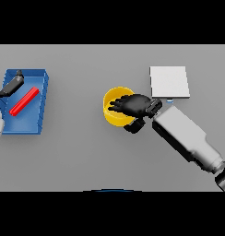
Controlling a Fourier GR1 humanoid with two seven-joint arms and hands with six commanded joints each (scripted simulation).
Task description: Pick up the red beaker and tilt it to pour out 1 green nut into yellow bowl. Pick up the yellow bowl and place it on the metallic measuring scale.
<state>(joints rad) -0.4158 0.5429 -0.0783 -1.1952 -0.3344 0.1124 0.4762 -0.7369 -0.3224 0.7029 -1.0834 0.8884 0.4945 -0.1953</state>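
1. Two hands are in my view, and the right hand (133,105) is the one that matters: it sits over the yellow bowl (113,116), fingers reaching across the rim toward my left, thumb low at the near wall. I judge it still open.
2. My target, the metallic measuring scale (169,81), lies to the right and slightly farther back, just beside the hand's wrist.
3. Bare grey table (86,152) surrounds the bowl, so a short lift and rightward carry looks clear.
4. My left hand (14,84) rests at the blue bin (43,99), beside a red bar (24,101); I cannot tell its fingers.
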